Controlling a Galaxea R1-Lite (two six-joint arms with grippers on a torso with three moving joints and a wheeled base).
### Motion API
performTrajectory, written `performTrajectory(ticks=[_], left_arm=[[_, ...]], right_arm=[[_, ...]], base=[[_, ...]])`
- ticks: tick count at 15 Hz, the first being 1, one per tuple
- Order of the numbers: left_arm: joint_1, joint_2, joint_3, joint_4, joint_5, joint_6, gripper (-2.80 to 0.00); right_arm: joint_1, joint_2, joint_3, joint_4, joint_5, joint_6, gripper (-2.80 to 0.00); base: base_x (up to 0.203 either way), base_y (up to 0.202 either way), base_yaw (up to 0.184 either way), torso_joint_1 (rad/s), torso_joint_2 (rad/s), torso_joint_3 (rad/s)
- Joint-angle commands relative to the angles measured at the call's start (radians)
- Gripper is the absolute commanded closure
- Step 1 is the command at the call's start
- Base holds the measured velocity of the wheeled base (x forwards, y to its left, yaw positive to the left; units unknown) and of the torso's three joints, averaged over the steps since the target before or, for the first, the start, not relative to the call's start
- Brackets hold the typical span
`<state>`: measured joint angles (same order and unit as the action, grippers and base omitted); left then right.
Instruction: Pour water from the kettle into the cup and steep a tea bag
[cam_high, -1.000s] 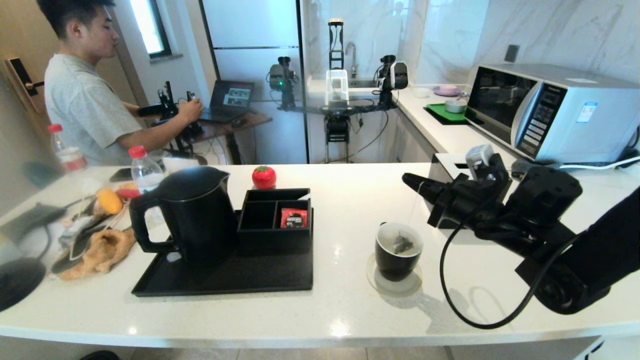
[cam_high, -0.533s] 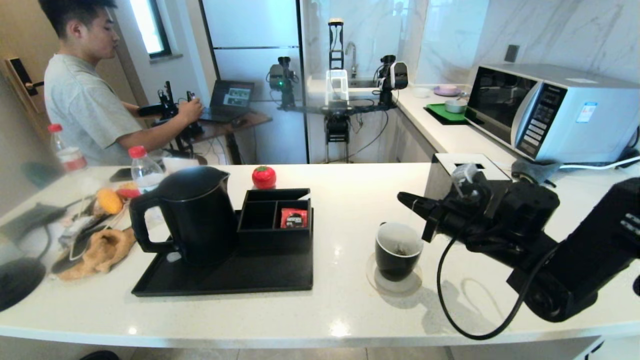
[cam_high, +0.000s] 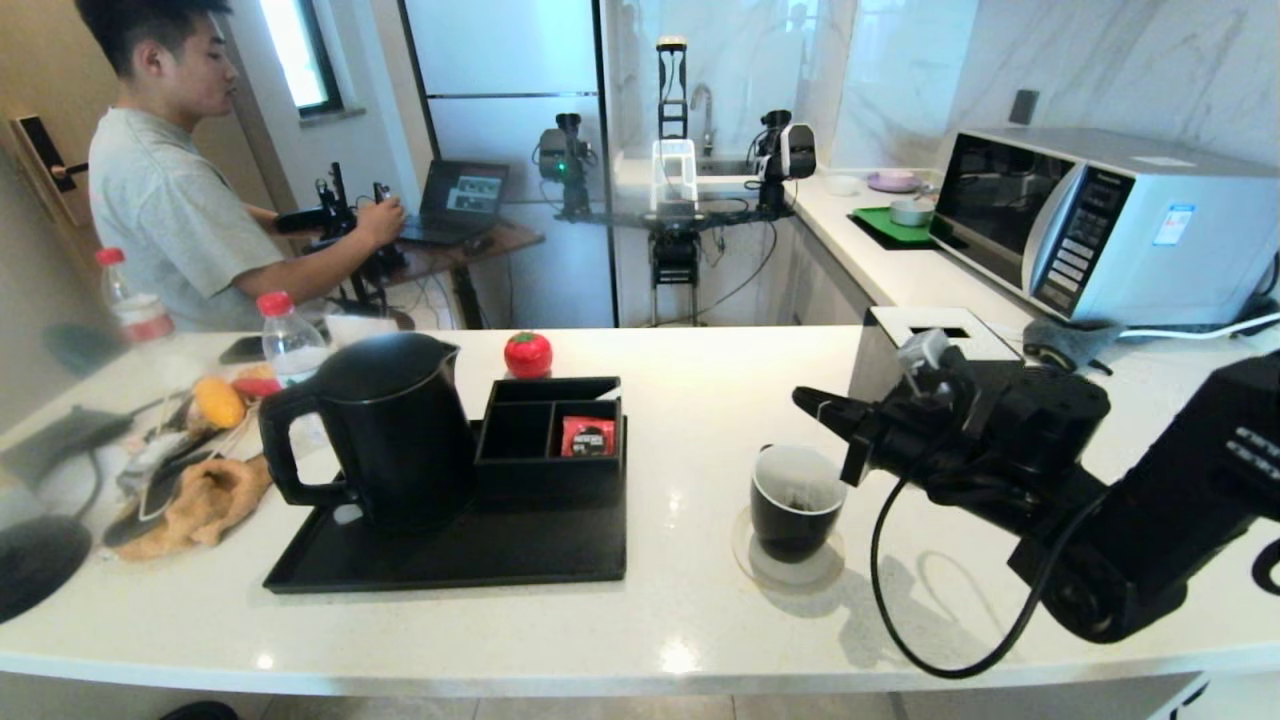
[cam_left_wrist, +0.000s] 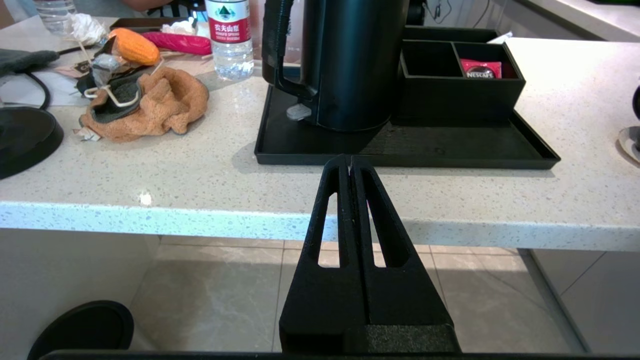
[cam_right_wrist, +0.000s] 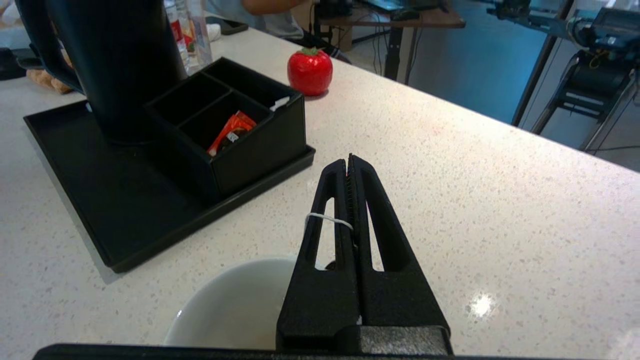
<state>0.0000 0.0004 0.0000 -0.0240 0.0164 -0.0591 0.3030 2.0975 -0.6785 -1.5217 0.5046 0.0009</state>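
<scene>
Pinching the tea bag's string (cam_right_wrist: 327, 219) between fully closed fingers, the right tool (cam_high: 812, 404) hovers above the cup (cam_high: 795, 500), the tea bag (cam_high: 800, 497) inside; a jerk could tip the cup on the worktop (cam_high: 680, 420). The right wrist view shows the string; the left tool (cam_left_wrist: 349, 162), closed and empty, sits parked at the near edge

One kettle (cam_high: 385, 430) (two bottles (cam_high: 290, 345))

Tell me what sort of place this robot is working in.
Most likely a kitchen, in a flat or a test lab: a white stone counter with a microwave on it, a sink tap behind, and a kettle on a tray.
</scene>
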Motion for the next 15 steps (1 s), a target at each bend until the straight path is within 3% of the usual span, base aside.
performTrajectory(ticks=[1, 15], left_arm=[[0.0, 0.0, 0.0, -0.001, 0.0, -0.001, 0.0], [0.0, 0.0, 0.0, -0.001, 0.0, -0.001, 0.0]], right_arm=[[-0.001, -0.028, -0.004, -0.044, 0.003, 0.001, 0.0], [0.002, -0.154, -0.067, -0.041, 0.009, 0.018, 0.0]], base=[[0.0, 0.0, 0.0, 0.0, 0.0, 0.0], [0.0, 0.0, 0.0, 0.0, 0.0, 0.0]])
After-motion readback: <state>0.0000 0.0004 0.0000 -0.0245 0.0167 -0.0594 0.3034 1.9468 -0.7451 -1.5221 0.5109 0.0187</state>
